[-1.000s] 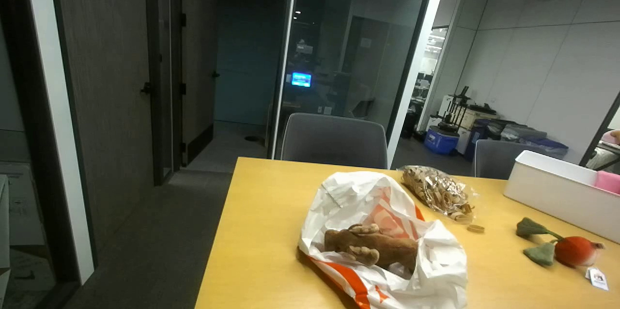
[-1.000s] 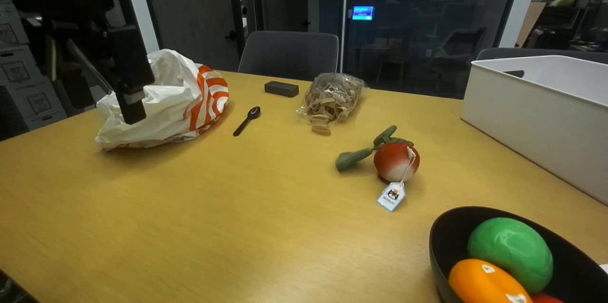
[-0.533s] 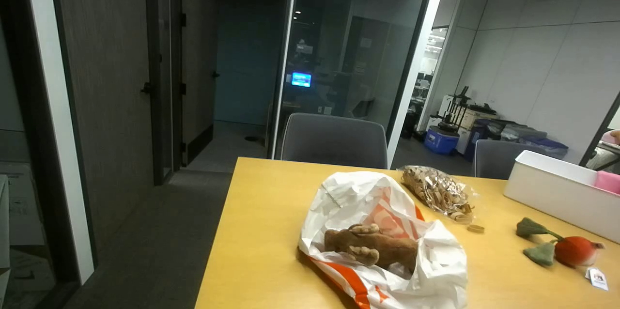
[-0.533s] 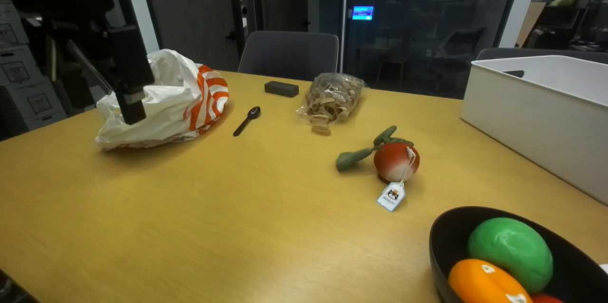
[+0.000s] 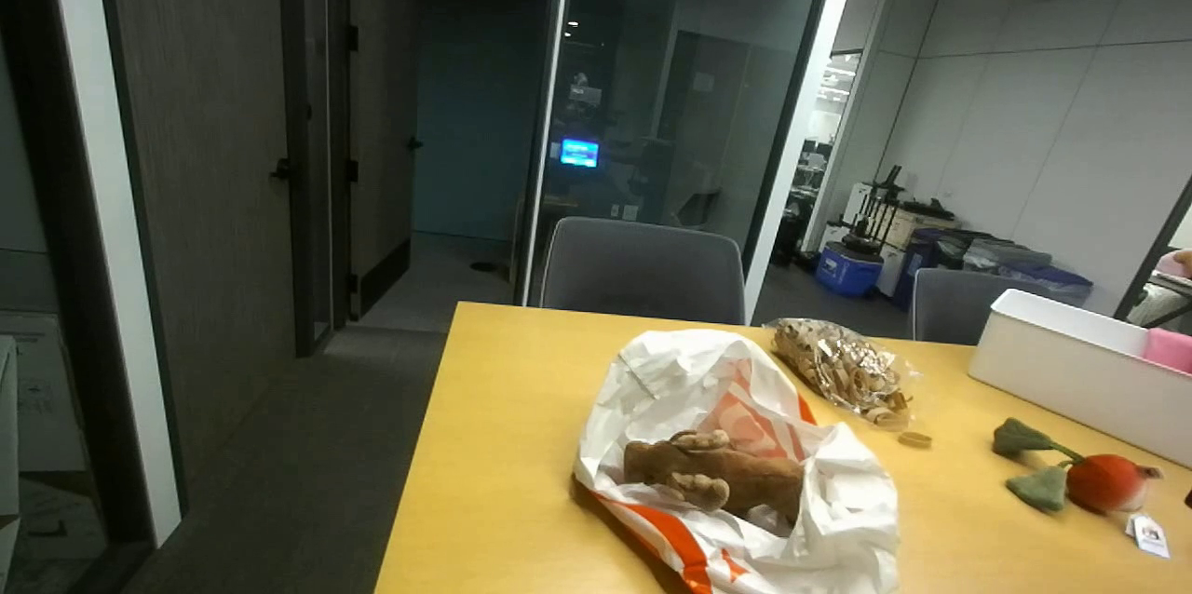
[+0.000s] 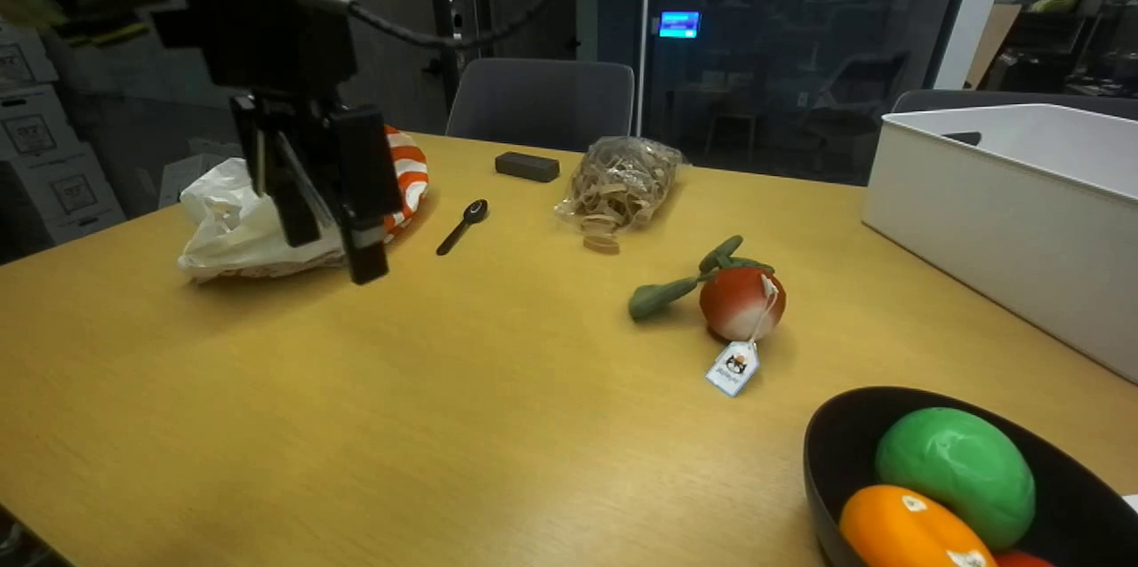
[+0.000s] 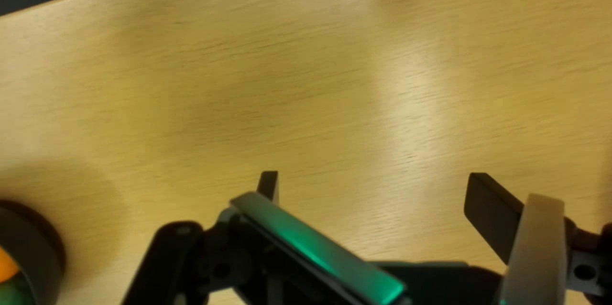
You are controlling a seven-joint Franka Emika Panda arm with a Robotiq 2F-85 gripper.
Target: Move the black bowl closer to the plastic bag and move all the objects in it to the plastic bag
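Partly hidden, a crumpled white plastic bag with orange stripes (image 6: 236,229) lies behind the black two-fingered claw (image 6: 335,249) in an exterior view, while the round black bowl (image 6: 845,434), well apart from the claw and nearer the camera, is cut off by the frame. The wrist view shows the claw released, its fingers (image 7: 492,214) spread above the yellow wood-grain table (image 7: 311,104), only a slice of the bowl off to one side. A black spoon (image 6: 464,225) and a dark rectangular block (image 6: 527,165), right of the claw in frame, appear solely in an exterior view; a brown, plush-looking item (image 5: 745,478) in the bag's mouth shows solely in an exterior view. The bowl holds a green rounded object (image 6: 956,474), an orange oval object (image 6: 916,527) and a barely visible red piece (image 6: 1022,559); a clear pouch (image 6: 658,160) beyond the claw holds tan loops (image 6: 616,194).
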